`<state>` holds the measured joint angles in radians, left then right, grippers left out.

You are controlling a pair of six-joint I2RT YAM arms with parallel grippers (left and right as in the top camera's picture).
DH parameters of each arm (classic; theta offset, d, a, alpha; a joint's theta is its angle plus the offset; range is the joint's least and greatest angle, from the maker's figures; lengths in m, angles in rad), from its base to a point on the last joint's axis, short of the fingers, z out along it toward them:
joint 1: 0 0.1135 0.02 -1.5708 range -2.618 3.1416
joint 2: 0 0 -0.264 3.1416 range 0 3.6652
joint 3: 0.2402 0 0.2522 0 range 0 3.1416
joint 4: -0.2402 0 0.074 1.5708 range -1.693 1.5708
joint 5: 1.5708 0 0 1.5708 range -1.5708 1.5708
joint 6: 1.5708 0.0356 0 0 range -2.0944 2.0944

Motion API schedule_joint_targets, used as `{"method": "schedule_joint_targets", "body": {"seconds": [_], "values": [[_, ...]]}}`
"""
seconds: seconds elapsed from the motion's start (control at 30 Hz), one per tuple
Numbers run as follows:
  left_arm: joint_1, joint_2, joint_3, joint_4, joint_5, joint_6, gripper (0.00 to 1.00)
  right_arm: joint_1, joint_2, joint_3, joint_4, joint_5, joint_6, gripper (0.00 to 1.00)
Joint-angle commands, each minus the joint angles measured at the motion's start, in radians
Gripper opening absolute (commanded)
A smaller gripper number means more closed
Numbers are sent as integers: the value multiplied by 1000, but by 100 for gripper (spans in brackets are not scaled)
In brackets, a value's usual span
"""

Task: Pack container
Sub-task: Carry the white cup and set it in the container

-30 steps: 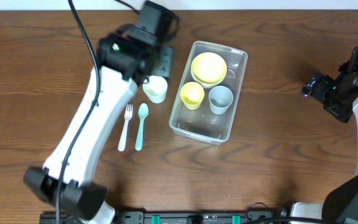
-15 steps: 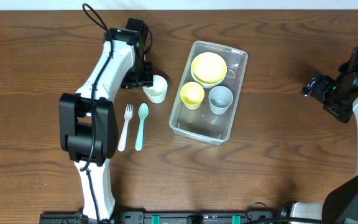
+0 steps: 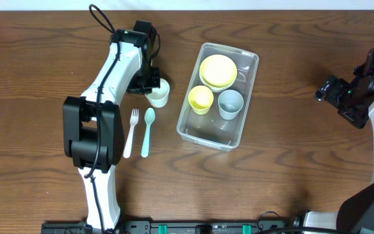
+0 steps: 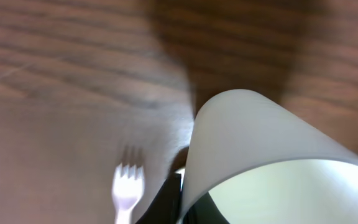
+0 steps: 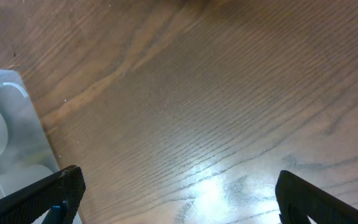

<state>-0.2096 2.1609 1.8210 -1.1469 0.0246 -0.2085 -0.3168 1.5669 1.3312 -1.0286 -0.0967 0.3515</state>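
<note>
1 container point(image 3: 206, 132): lying near, right of, white cup point(image 3: 159, 96); left gripper point(image 3: 152, 84) touching that cup, grip undeterminable; right gripper point(image 5: 179, 186) hanging well right of container, jaws spread.

Left gripper point(image 3: 152, 83) low, state unclear; right gripper point(image 5: 179, 186) spread wide

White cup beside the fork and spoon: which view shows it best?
Overhead. The white cup appears nearly whole, standing upright beside the container. The left wrist view shows only a blurred close-up of its wall and rim; the right wrist view misses it.
</note>
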Motion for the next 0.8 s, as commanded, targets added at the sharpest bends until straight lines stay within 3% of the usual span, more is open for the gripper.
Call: {"method": "schedule_joint_targets", "body": {"seconds": [0.0, 0.3, 0.77], "values": [[-8, -117, 78, -28, -64, 32, 6, -5, -2, -2, 0, 3, -8, 99], [-208, -367, 102, -114, -62, 31, 6, -6, -2, -2, 0, 3, -8, 99], [-435, -365, -58, -63, -63, -105, 6, -5, -2, -2, 0, 3, -8, 99]]}}
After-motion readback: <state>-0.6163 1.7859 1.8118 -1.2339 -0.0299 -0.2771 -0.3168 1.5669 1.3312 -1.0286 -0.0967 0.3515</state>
